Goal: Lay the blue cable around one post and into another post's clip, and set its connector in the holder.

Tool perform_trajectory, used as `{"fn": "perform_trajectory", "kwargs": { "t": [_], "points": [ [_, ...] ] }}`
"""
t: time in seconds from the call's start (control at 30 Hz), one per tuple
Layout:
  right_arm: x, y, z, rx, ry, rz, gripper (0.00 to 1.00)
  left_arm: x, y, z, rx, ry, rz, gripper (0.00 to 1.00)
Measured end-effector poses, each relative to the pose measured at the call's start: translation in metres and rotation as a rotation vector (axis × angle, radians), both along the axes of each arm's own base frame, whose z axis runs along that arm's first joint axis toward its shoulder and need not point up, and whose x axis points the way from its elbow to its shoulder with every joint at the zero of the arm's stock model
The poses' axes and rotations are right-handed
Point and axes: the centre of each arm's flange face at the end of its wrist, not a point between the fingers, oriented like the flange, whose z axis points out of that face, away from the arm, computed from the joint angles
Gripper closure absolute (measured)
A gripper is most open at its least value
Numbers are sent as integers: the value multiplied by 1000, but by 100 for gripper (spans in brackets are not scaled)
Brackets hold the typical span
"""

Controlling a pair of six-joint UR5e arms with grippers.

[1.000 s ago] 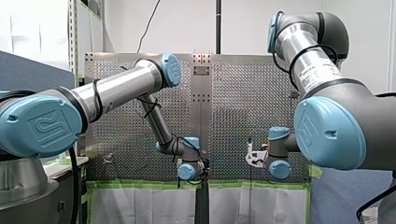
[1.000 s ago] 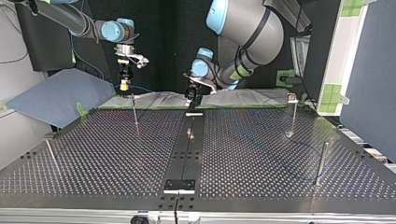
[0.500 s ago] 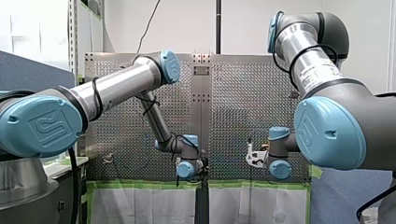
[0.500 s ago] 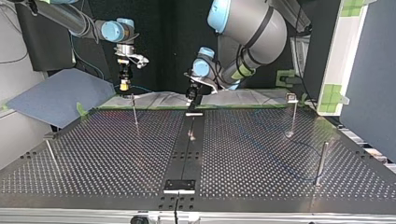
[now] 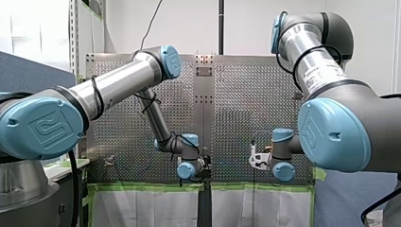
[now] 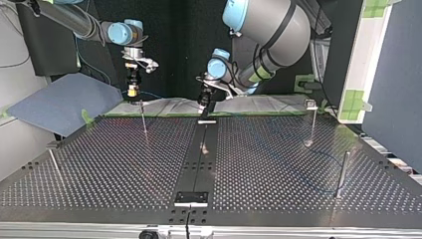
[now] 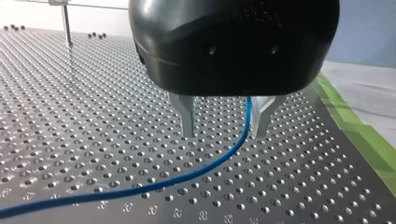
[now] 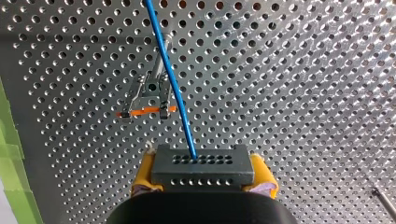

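In the left wrist view my left gripper (image 7: pixel 225 126) is open just above the perforated table. The blue cable (image 7: pixel 187 177) hangs down between its metal fingers (image 7: pixel 189 119), close to one of them, then trails away across the plate. In the right wrist view my right gripper (image 8: pixel 203 173) has yellow pads and is shut on the dark grey connector (image 8: pixel 201 163). The cable (image 8: pixel 173 84) leaves that connector and passes over a post's clip (image 8: pixel 150 95), which carries an orange band. In the top view my right gripper (image 6: pixel 132 88) hovers above a thin post (image 6: pixel 143 119). My left gripper (image 6: pixel 204 109) hangs over the middle strip.
More posts stand at the top view's right (image 6: pixel 312 124), nearer right (image 6: pixel 342 174) and near left (image 6: pixel 55 167). Small holder blocks sit on the dark middle strip, one far (image 6: pixel 207 121) and one near (image 6: pixel 190 198). Green tape edges the table behind the grippers.
My left arm's elbow and wrist have swung a little to the front view's left and higher. Its gripper stays over the middle strip. My right arm has not moved.
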Motion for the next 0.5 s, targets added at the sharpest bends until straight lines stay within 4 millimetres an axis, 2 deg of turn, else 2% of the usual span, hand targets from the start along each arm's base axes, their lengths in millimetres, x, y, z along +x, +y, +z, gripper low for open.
{"fn": "perform_trajectory", "kwargs": {
  "t": [0.5],
  "points": [
    [0,0,0,0,0,0,95,-5,-7,0,12,-12,-22,40]
  ]
}}
